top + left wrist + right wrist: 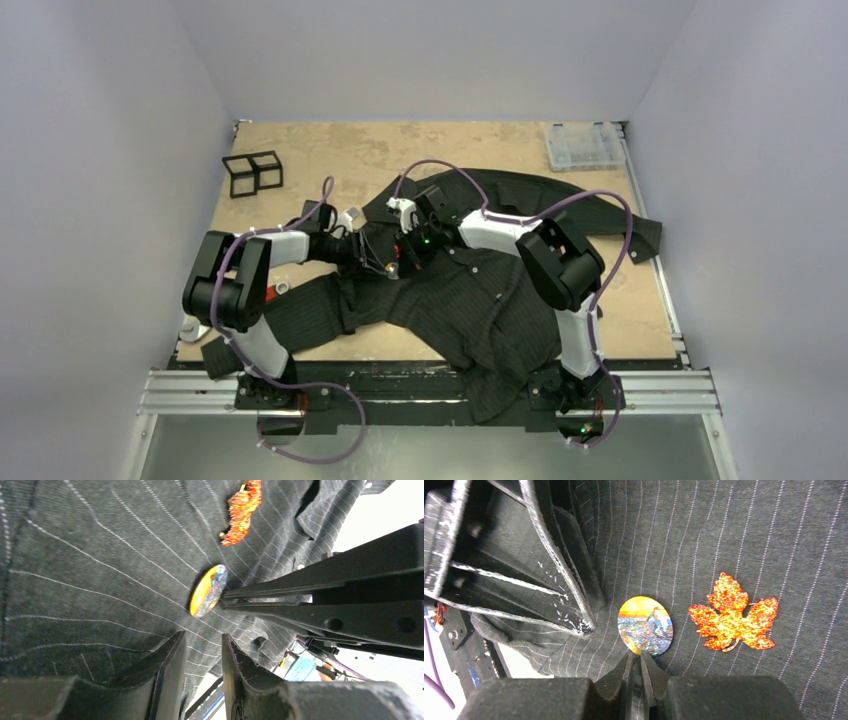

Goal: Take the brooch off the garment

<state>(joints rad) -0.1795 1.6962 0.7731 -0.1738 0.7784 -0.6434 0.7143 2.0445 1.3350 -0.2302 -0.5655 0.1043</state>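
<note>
The black pinstriped garment (480, 300) lies spread on the table. Two brooches are pinned on it side by side: an oval picture brooch (645, 625) and a red-orange glittery maple-leaf brooch (734, 615). Both also show in the left wrist view, the oval one (208, 590) and the leaf (242, 510). My right gripper (640, 656) is closed to a narrow slit, with its tips at the lower edge of the oval brooch. My left gripper (202, 637) is open just left of the oval brooch, its tips on the cloth, and it holds nothing.
A clear plastic compartment box (585, 145) stands at the back right. Two black open cube frames (252, 173) stand at the back left. The garment's sleeve and hem hang over the table's near edge by the arm bases.
</note>
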